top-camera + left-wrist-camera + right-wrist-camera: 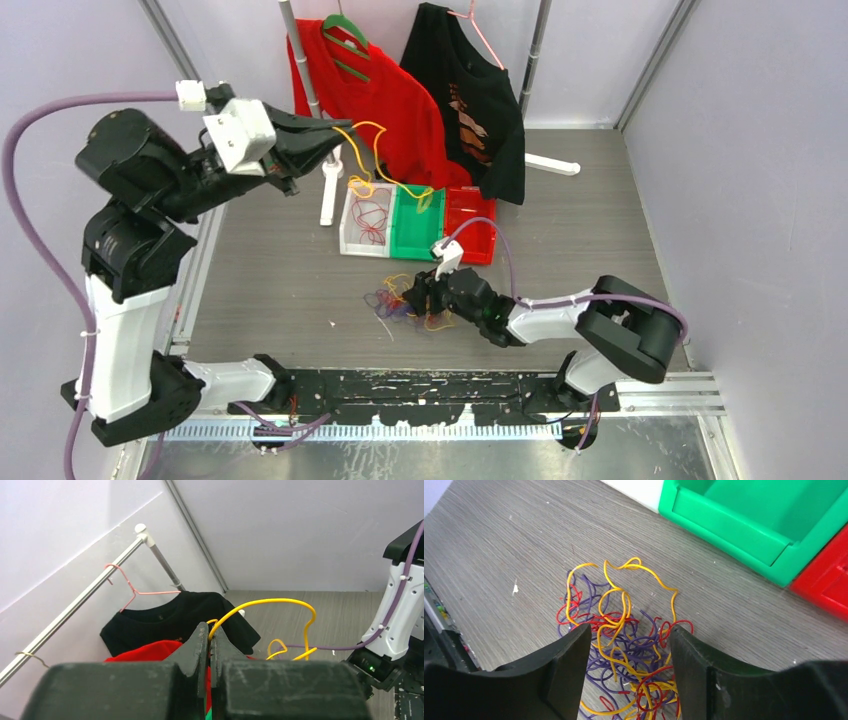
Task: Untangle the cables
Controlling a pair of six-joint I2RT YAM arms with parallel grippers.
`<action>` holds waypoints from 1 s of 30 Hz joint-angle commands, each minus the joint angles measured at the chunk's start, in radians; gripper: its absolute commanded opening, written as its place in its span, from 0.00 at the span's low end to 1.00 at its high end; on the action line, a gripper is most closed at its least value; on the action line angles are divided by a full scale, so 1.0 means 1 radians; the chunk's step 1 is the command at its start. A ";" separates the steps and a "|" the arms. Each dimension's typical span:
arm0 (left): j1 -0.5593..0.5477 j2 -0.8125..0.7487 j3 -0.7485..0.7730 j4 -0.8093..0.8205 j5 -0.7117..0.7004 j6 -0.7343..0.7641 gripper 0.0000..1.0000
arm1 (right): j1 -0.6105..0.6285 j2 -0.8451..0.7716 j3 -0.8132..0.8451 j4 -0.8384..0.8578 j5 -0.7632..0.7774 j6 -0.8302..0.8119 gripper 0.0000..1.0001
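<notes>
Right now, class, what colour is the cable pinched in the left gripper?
Yellow. The left wrist view shows the cable best, looping out of the left gripper.

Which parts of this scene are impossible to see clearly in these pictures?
Top view: strands of the cable tangle are too small to trace singly.
Right wrist view: right fingers and the bottom edge hide the tangle's near part.
Left wrist view: the yellow cable drops out of sight behind the left fingers.

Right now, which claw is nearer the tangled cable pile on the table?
Right. The right claw hangs open over the pile, a finger on each side; the left claw is raised far off, shut on one yellow cable.
</notes>
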 commanded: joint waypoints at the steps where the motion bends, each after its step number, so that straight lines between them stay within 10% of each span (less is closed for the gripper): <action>1: -0.004 -0.051 -0.064 0.048 -0.031 0.026 0.00 | 0.006 -0.145 0.015 -0.043 0.023 0.008 0.67; 14: -0.005 -0.125 -0.452 0.024 -0.131 0.013 0.00 | -0.007 -0.505 0.165 -0.474 0.140 -0.067 0.83; 30: -0.052 0.259 -0.324 0.076 -0.177 -0.035 0.00 | -0.155 -0.525 0.272 -0.856 0.750 0.086 0.80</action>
